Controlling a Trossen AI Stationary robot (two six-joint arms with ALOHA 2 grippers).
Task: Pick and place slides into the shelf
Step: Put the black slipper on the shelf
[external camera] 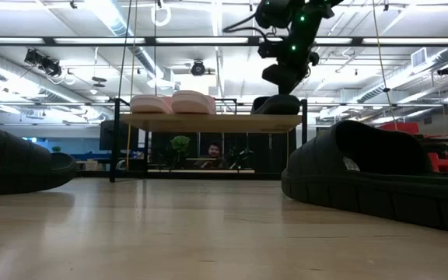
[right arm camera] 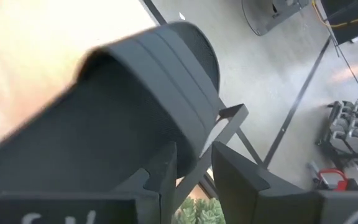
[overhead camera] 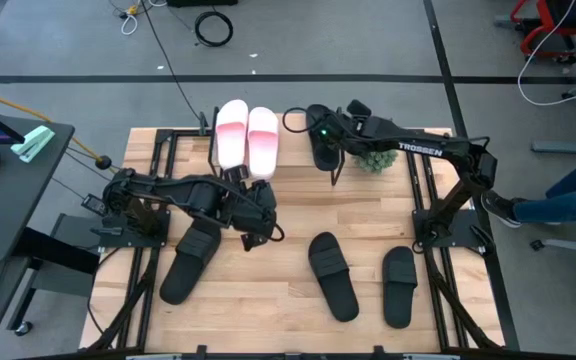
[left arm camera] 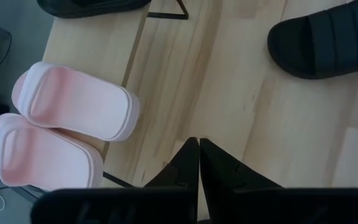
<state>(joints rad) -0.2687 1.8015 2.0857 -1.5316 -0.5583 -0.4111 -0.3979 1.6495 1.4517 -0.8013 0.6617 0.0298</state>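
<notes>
On the shelf (overhead camera: 298, 150), the right tool (overhead camera: 325, 140) stands parted over a black slide (overhead camera: 320, 135); the left tool (overhead camera: 251, 232) is pressed together.

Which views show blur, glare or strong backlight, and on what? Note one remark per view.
Low view: bright ceiling lights backlight the shelf, and the near black slide looms large and soft. Right wrist view: the black slide by the right gripper is blurred, with washed-out glare on the wood. Left wrist view: evenly lit, pink slides sharp. High view: even light, soft shadows.
</notes>
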